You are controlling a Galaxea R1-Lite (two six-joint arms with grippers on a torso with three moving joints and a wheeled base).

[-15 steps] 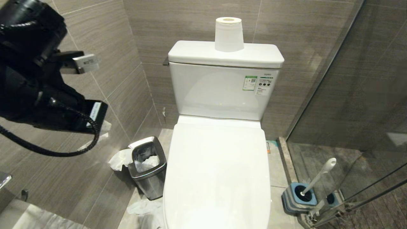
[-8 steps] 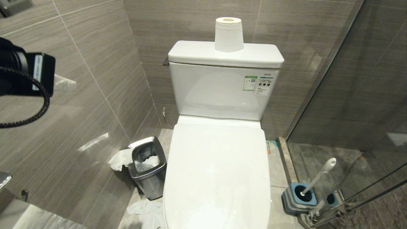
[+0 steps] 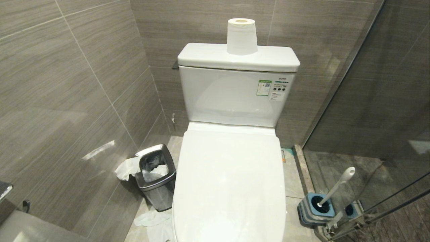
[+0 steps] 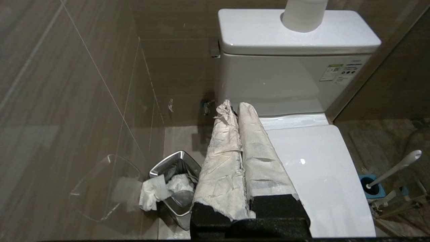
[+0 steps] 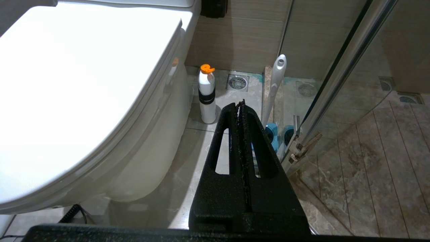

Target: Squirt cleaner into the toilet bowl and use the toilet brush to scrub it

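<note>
Lid (image 3: 228, 181) is down over the toilet bowl. Left gripper (image 4: 239, 111), closed and empty, hangs above it. Beyond the closed, empty right gripper (image 5: 241, 102), the toilet brush (image 5: 276, 84) stands holstered; its light, stiff, probably slippery handle should be grasped mid-shaft.

We saw the toilet bowl (image 3: 231, 188) hidden beneath its closed glossy white lid, the white tank upright behind it against the tiled wall. The toilet brush (image 3: 336, 186) stood on the floor to the toilet's right, beside the glass partition, its slim white-grey handle leaning away from the toilet and its head sunk out of sight in its holder. We saw no blue cleaner liquid.
</note>
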